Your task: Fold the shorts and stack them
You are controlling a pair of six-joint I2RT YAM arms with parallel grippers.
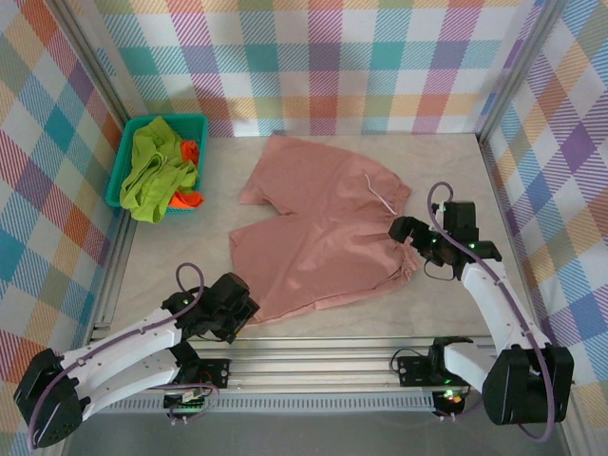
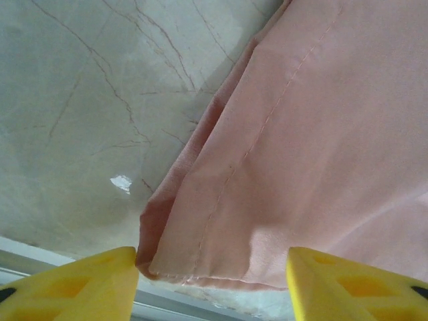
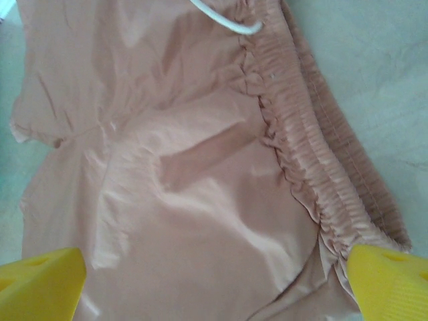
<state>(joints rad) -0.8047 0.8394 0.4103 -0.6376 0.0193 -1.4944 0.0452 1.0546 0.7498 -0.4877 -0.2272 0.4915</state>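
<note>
The first fold of the dusty pink shorts (image 1: 323,233) appears to be in preparation. They lie spread flat on the table (image 1: 171,256) in the middle of the top view, with the waist toward the right and the leg openings toward the left. The lime green shorts (image 1: 152,171) and the orange shorts (image 1: 190,152) sit bundled in the teal basket (image 1: 195,122) at the upper left. The left gripper (image 1: 242,312) is down at the lower-left hem corner. In its wrist view the yellow fingers (image 2: 80,287) stand apart with that corner between them, one touching the folded edge and nothing pinched yet. The right gripper (image 1: 410,236) hangs over the lower end of the elastic waistband (image 3: 314,167) with its jaws spread wide and empty, and the white drawstring (image 3: 224,20) lies at the top of its view. The step in hand looks like taking hold of the lower leg at both ends. The next move calls for each gripper to settle onto the cloth and pinch it firmly. Then both should lift together and carry that edge toward the top of the frame, laying one leg squarely over the other without dragging the fabric underneath.
</note>
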